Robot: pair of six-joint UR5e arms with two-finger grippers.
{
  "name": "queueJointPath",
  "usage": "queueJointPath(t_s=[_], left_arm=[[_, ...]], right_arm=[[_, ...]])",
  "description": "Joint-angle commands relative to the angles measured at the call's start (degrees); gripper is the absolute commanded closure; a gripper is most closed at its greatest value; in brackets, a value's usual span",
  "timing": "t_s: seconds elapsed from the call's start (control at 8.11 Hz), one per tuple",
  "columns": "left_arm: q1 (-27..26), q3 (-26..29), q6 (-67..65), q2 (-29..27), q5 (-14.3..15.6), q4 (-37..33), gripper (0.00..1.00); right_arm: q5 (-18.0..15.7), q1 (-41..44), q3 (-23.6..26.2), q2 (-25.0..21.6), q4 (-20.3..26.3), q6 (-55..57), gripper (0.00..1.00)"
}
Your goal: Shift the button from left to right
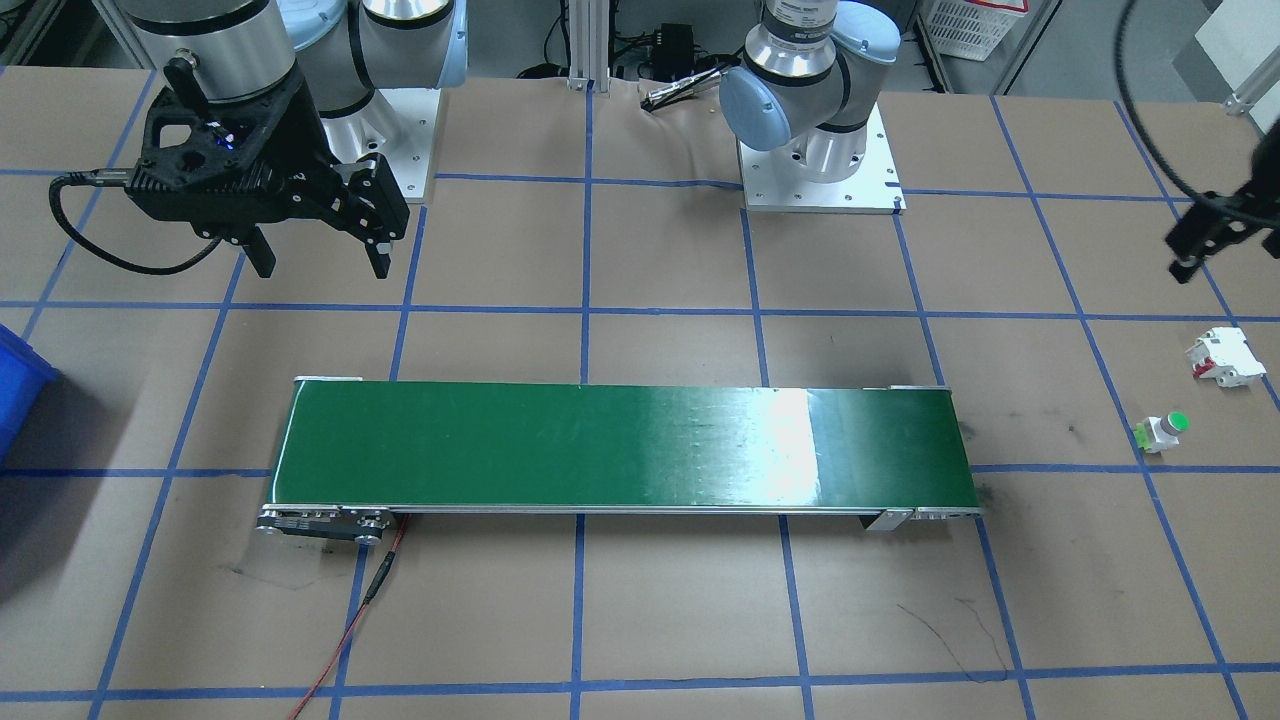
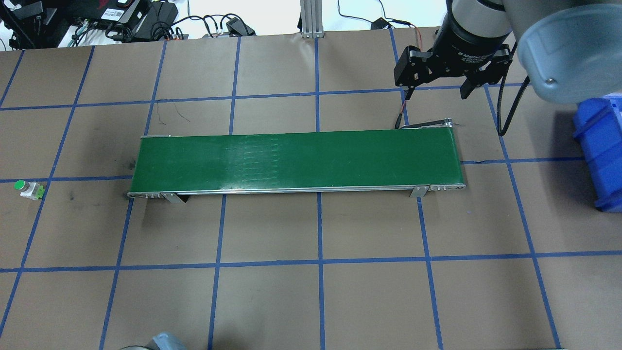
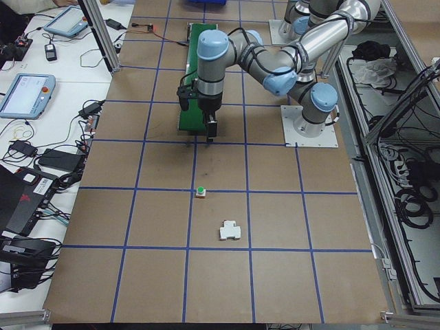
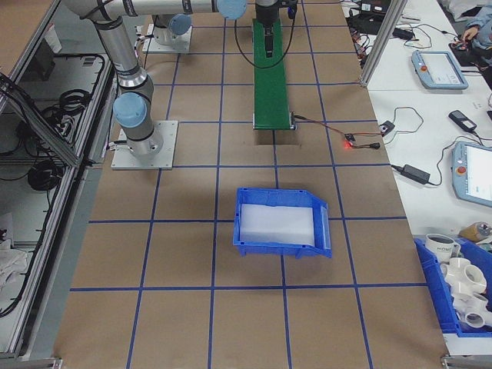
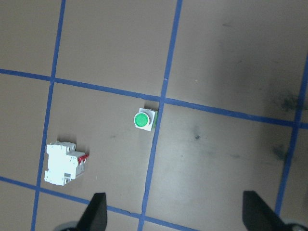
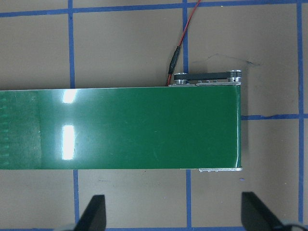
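The small push-button with a round bright-green cap and white body (image 5: 144, 120) lies on the brown paper-covered table (image 2: 311, 301), well off the left end of the long green conveyor belt (image 2: 296, 159), near a white boxy block with red marks (image 5: 62, 163). The left gripper (image 5: 175, 211) hangs above them, spread wide and empty. The right gripper (image 6: 173, 211), also spread and empty, hovers over the belt's right end.

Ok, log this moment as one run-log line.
stage: before pickup | button: on table, left of belt, untouched | left gripper: open, above button | right gripper: open, above belt's right end
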Motion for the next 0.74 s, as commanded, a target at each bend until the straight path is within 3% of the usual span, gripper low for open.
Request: queueJointPath(t_s=[0.0, 0.12, 0.37, 0.62], left_arm=[[6.8, 0.0, 6.3, -9.1, -1.5, 5.9, 0.0], [7.3, 0.1, 7.0, -11.6, -1.7, 6.8, 0.0], [7.3, 0.2, 7.7, -17.5, -6.3, 12.0, 0.0], [7.3, 0.1, 7.3, -20.8, -6.5, 12.4, 0.0]], right_arm=[[0.0, 0.0, 0.0, 0.3, 0.0, 0.0, 0.0], [0.1, 0.0, 0.0, 0.4, -0.1, 0.0, 0.0], [0.2, 0.0, 0.2, 0.4, 0.0, 0.0, 0.0], [-0.4, 0.0, 0.1, 0.5, 0.0, 0.0, 0.0]])
